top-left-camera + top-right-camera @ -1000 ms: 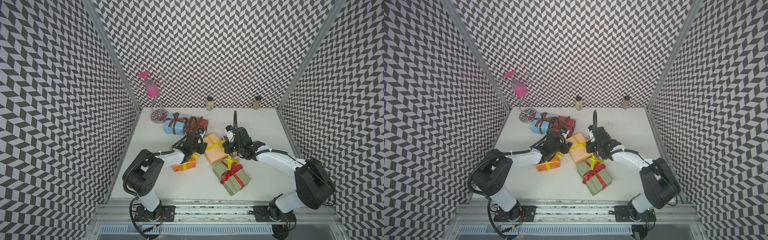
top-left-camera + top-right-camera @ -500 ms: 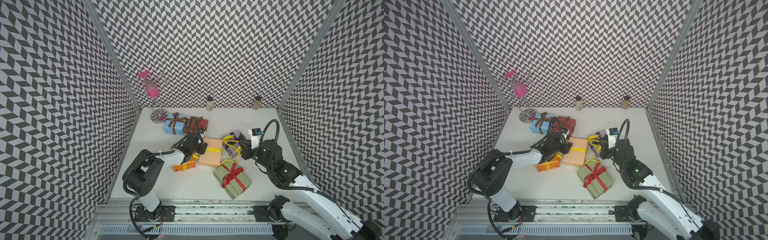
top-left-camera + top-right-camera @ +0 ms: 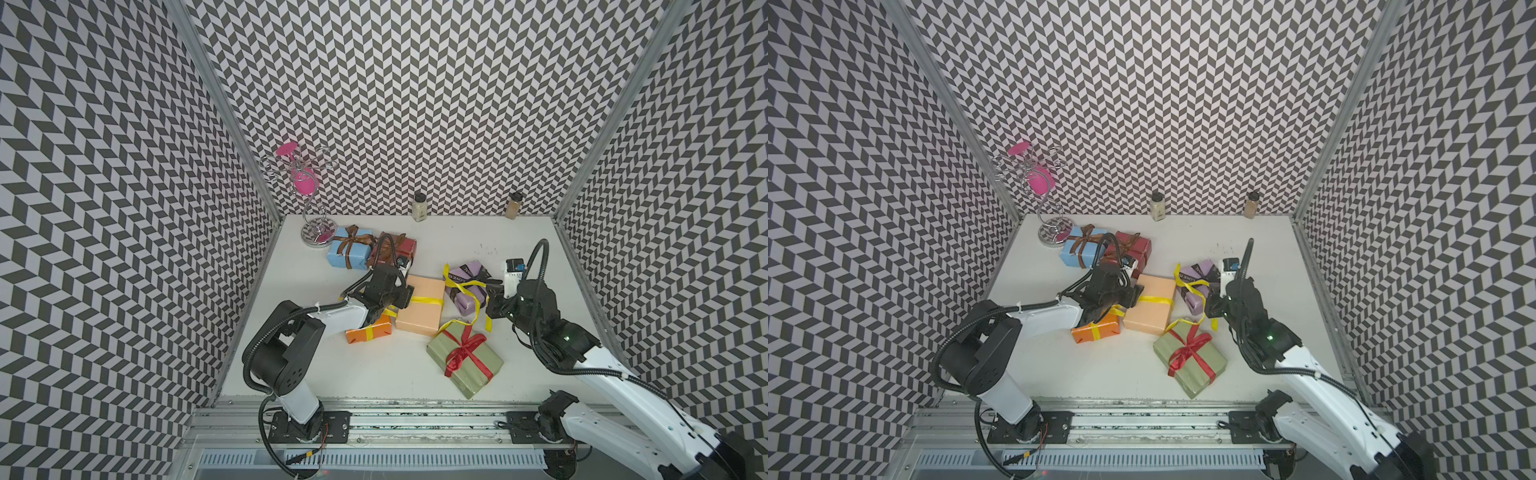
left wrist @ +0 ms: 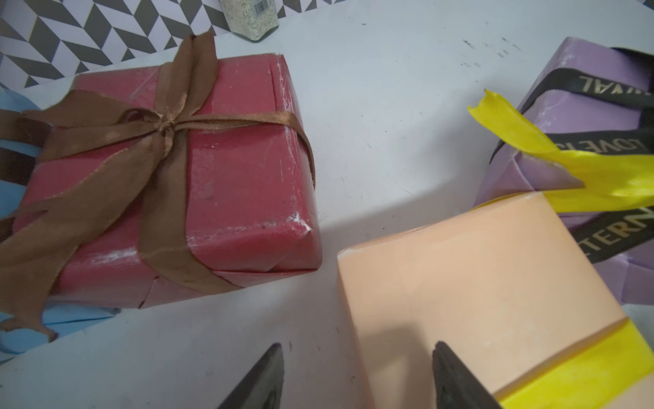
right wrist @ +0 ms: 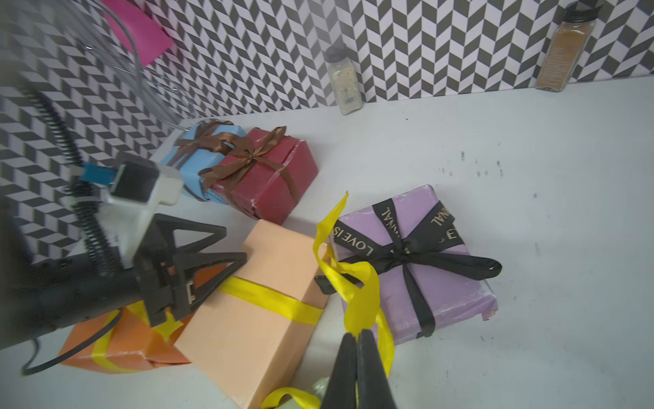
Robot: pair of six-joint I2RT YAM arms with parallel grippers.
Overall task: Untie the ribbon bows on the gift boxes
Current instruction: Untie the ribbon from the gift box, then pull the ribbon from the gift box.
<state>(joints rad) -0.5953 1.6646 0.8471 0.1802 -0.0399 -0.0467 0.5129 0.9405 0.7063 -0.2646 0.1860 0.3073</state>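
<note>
The right claw [image 5: 355, 336] pinches yellow ribbon [image 5: 361, 283] beside black "LOVE IS" ribbon [image 5: 407, 251]; left claw [image 4: 357, 345] gapes wide.

In both top views the booth walls [image 3: 415, 104] carry a black-and-white chevron pattern, and the tabletop [image 3: 365, 374] is plain white. Centre left, a light blue paper-wrapped box [image 3: 359, 255] wears a brown satin ribbon [image 3: 353, 240], and the dark red paper-wrapped box [image 4: 240, 184] beside it has a matching brown satin bow [image 4: 166, 124]. The peach paper-wrapped box [image 3: 417, 318] has a bright yellow satin ribbon [image 3: 426, 298]; the orange paper-wrapped box [image 3: 382, 329] has a yellow ribbon band [image 3: 368, 333]. The lilac paper-wrapped box [image 5: 446, 294] carries a black ribbon with pale gold lettering [image 5: 407, 253]. Lower right, the olive green paper-wrapped box [image 3: 471, 384] bears a red ribbon bow [image 3: 463, 353]. At the back stand a glass jar of cream powder [image 3: 419, 206] and a glass jar of brown powder [image 3: 513, 205], both black-lidded.
</note>
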